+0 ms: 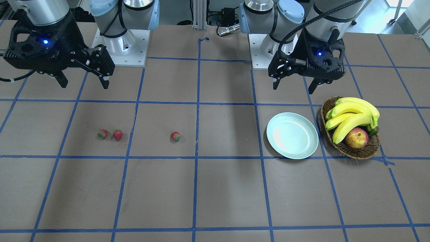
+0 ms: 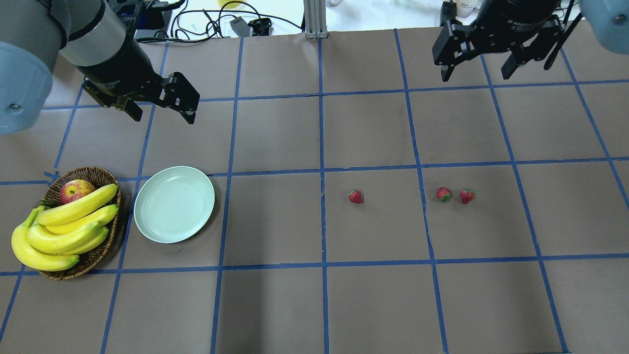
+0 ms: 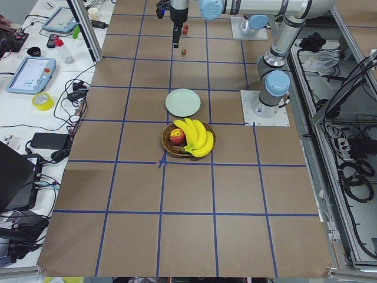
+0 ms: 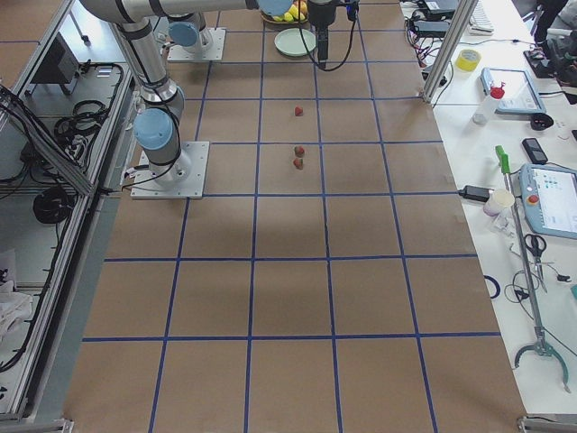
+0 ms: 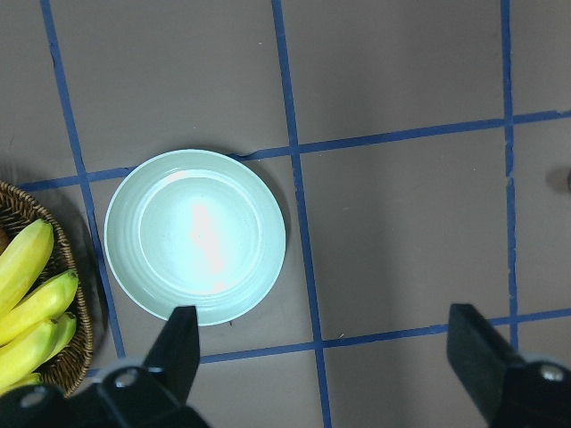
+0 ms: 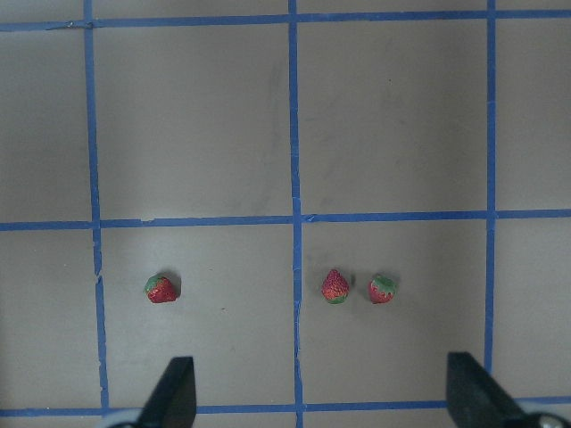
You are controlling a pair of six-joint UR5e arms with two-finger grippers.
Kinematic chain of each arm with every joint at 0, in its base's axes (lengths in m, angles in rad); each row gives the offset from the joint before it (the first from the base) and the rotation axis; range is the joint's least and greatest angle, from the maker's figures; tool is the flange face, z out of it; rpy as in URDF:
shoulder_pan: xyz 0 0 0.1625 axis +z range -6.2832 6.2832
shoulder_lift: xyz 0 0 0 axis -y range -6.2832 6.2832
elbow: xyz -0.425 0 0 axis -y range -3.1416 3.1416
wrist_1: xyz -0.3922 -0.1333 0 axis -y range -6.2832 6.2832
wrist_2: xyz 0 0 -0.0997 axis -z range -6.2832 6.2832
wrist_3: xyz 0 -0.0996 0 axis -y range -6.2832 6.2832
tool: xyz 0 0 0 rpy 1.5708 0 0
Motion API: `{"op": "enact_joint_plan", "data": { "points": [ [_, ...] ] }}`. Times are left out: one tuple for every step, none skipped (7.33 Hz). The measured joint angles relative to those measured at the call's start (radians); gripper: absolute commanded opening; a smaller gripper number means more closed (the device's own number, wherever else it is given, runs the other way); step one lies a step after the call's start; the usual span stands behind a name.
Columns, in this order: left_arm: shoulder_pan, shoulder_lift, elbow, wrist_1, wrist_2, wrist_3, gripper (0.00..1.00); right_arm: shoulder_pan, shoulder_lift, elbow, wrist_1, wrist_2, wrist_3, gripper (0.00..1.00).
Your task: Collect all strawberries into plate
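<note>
Three small red strawberries lie on the table: one (image 2: 356,196) near the middle and a close pair (image 2: 444,194) (image 2: 467,196) to its right. They also show in the right wrist view (image 6: 161,289) (image 6: 335,286) (image 6: 382,289). The pale mint plate (image 2: 174,204) is empty and sits left of centre, beside the basket. My left gripper (image 2: 162,115) is open and empty, raised behind the plate. My right gripper (image 2: 475,76) is open and empty, raised behind the pair of strawberries.
A brown wicker basket (image 2: 93,174) with bananas (image 2: 64,231) and a red-yellow apple (image 2: 76,191) stands left of the plate. Blue tape lines grid the brown table. Cables and equipment lie beyond the far edge.
</note>
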Motion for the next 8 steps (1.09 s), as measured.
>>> {"op": "enact_joint_plan", "data": {
  "points": [
    [0.0,0.0,0.0,0.0,0.0,0.0,1.0,0.0,0.0,0.001,0.0,0.0,-0.001,1.0],
    [0.0,0.0,0.001,0.0,0.0,0.0,1.0,0.0,0.001,0.002,0.001,0.0,-0.002,1.0],
    [0.0,0.0,0.001,0.0,0.0,0.0,1.0,0.0,0.001,0.004,0.001,0.001,-0.002,1.0],
    [0.0,0.0,0.0,0.0,0.0,0.0,1.0,0.0,0.001,0.007,0.001,0.001,-0.002,1.0],
    [0.0,0.0,-0.001,0.0,0.0,0.0,1.0,0.0,0.002,0.008,0.001,0.0,-0.003,1.0],
    [0.0,0.0,-0.001,0.0,0.0,0.0,1.0,0.0,0.002,0.009,0.001,0.0,-0.004,1.0],
    [0.0,0.0,-0.004,0.0,0.002,0.0,1.0,0.0,0.002,0.01,0.003,0.0,-0.004,1.0],
    [-0.001,0.0,-0.007,0.001,0.002,-0.003,1.0,0.0,0.002,0.013,0.007,0.0,-0.005,1.0]
  ]
}}
